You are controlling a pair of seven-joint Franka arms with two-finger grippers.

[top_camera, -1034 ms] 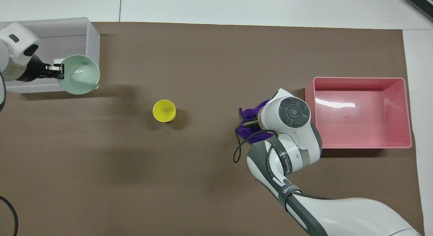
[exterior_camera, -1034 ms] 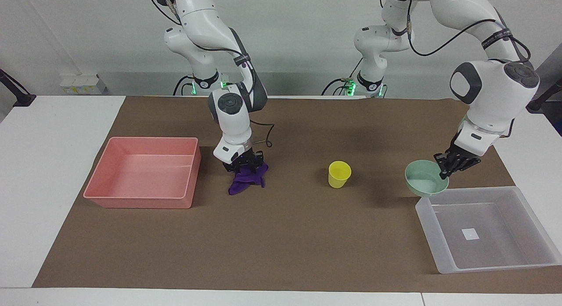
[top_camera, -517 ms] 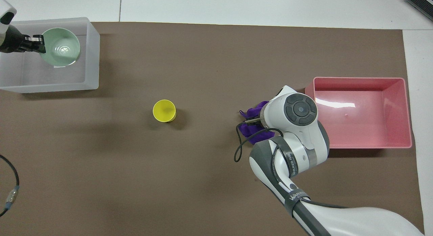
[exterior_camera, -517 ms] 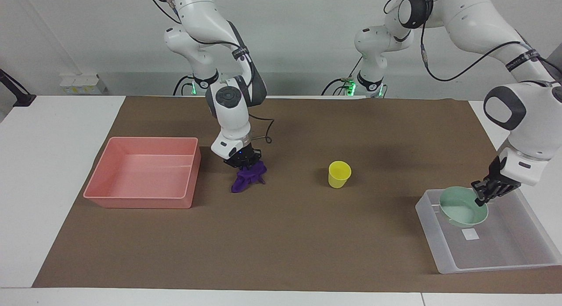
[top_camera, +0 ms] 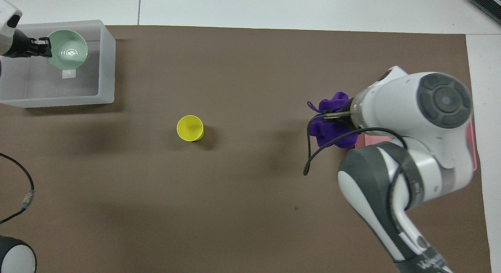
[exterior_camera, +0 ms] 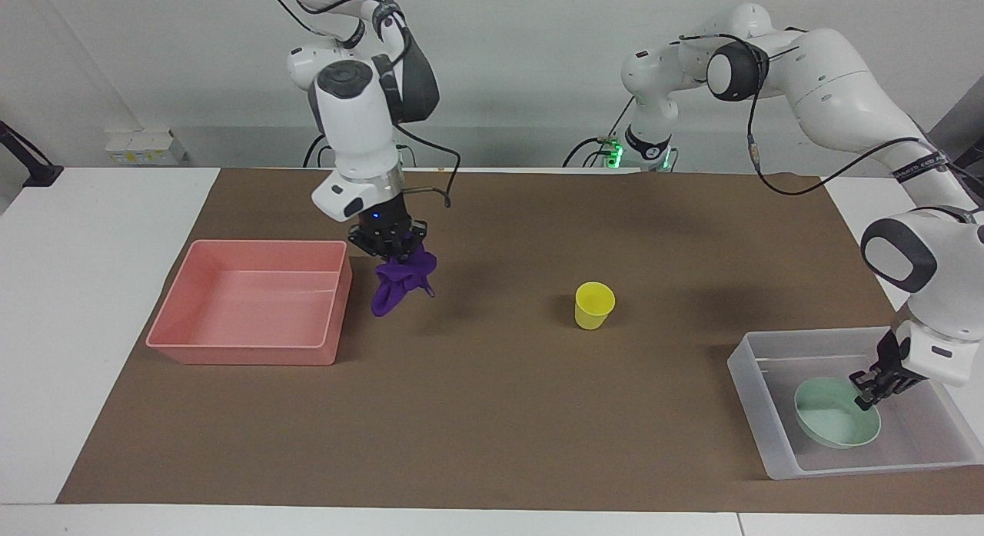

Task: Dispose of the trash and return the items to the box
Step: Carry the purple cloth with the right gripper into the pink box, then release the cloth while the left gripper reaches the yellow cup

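Observation:
My right gripper (exterior_camera: 392, 249) is shut on the purple cloth (exterior_camera: 400, 282) and holds it in the air over the mat, beside the pink tray (exterior_camera: 238, 353). The cloth hangs below the fingers and also shows in the overhead view (top_camera: 332, 126). My left gripper (exterior_camera: 866, 396) is shut on the rim of the mint-green bowl (exterior_camera: 836, 422), which is low inside the clear bin (exterior_camera: 757, 413). The bowl (top_camera: 67, 53) and the bin (top_camera: 105, 69) also show in the overhead view. The yellow cup (exterior_camera: 594, 305) stands upright on the mat between the tray and the bin.
A brown mat (exterior_camera: 492, 413) covers the table's middle. In the overhead view my right arm hides most of the pink tray (top_camera: 473, 151). A white sticker (top_camera: 69, 73) shows on the bin's bottom beside the bowl.
My right gripper has lifted the purple cloth off the mat and moved it toward the pink tray. My left gripper has carried the bowl over the bin's wall and lowered it inside.

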